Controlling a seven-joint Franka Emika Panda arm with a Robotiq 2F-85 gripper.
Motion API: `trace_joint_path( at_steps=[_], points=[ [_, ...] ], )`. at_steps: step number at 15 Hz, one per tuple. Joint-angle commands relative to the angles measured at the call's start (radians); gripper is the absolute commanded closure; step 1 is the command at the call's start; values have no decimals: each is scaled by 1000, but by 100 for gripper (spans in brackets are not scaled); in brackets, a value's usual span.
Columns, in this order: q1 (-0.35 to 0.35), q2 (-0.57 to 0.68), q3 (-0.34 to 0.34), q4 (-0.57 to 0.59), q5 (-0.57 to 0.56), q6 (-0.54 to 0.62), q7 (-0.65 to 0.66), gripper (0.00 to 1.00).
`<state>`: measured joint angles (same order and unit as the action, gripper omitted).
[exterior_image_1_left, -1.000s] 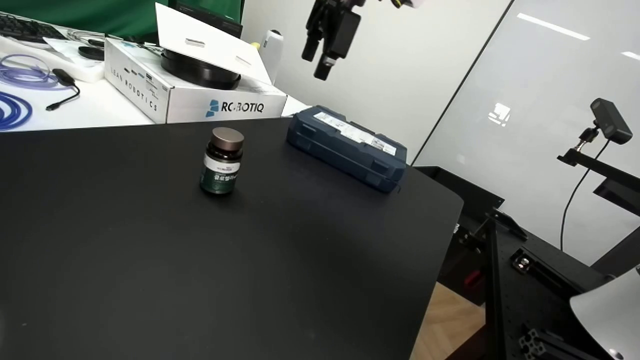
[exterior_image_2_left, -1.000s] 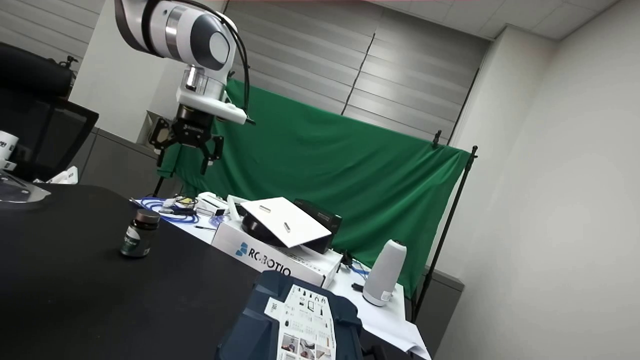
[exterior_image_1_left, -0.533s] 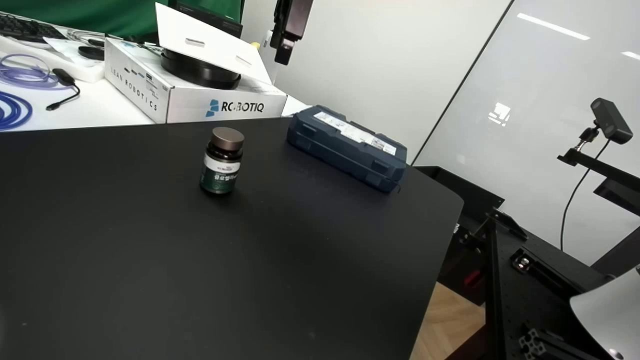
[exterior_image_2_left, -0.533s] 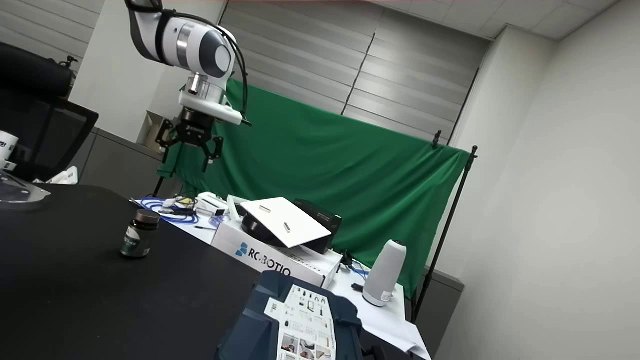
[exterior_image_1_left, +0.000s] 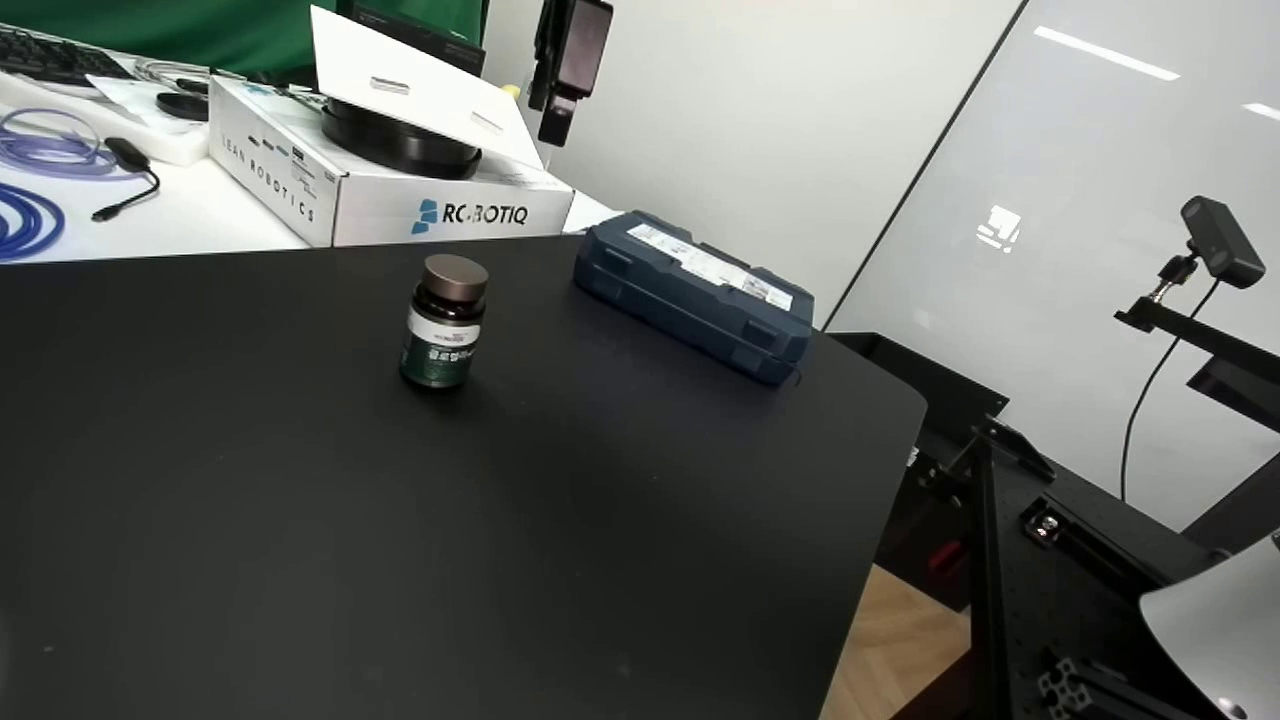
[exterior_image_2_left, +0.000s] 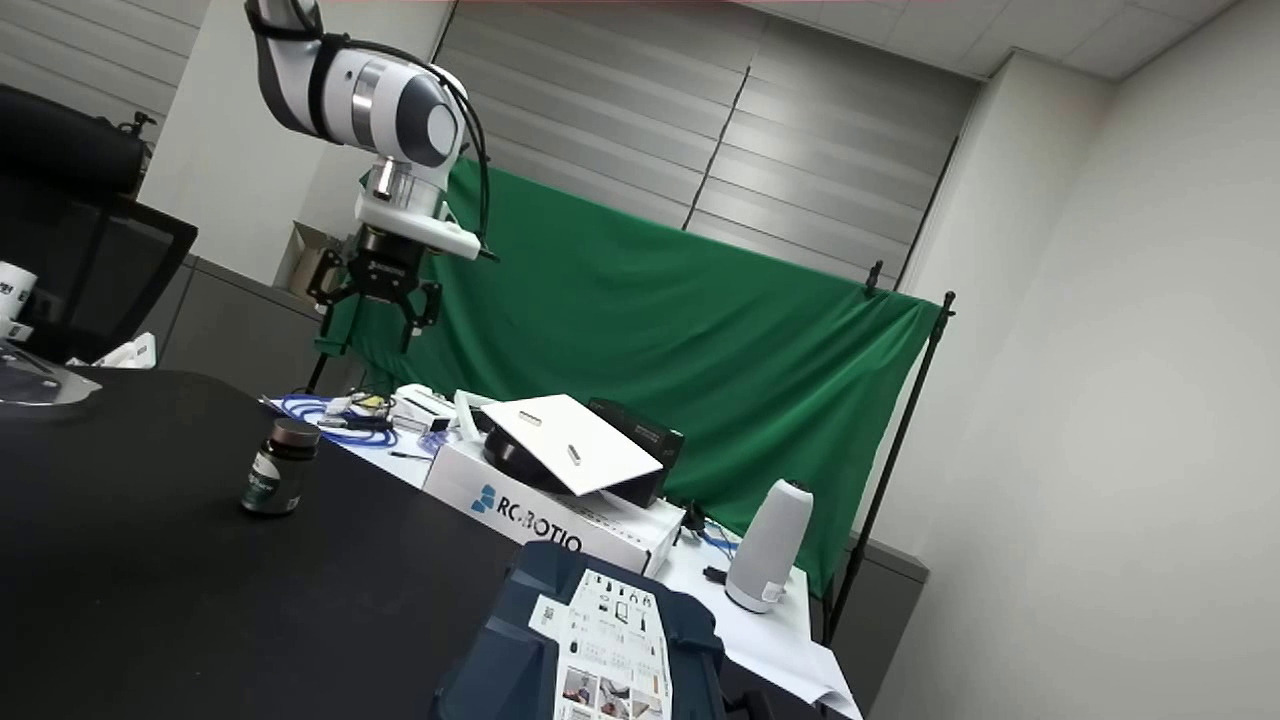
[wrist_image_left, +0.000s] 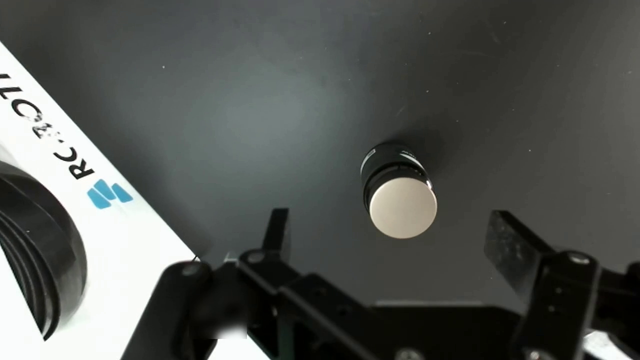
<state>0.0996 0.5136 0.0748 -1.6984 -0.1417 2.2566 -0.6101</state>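
One hand (exterior_image_2_left: 366, 337), two fingers (wrist_image_left: 516, 246) spread, one upright bottle (exterior_image_1_left: 444, 325), one case (exterior_image_1_left: 692, 300).

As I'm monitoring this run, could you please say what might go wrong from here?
The small, dark, cylindrical bottle with a brown cap stands upright, so a stray touch from the open, black, two-fingered gripper might topple it. A low sideways swing could clip the flat white panel tilted above the white cardboard box.

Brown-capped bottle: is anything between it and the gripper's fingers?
Nothing visible: in the wrist view, the bottle shows unobstructed beyond the open fingers. The white box lies left of it there, not between them.
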Motion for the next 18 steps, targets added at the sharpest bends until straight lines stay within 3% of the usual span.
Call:
trace_joint_path(
  at_steps=[1, 7, 18],
  points=[
    [1, 123, 22, 127, -35, -49, 18, 0],
    [12, 236, 50, 199, -42, -66, 13, 0],
    [7, 308, 87, 226, -43, 19, -40, 0]
  ],
)
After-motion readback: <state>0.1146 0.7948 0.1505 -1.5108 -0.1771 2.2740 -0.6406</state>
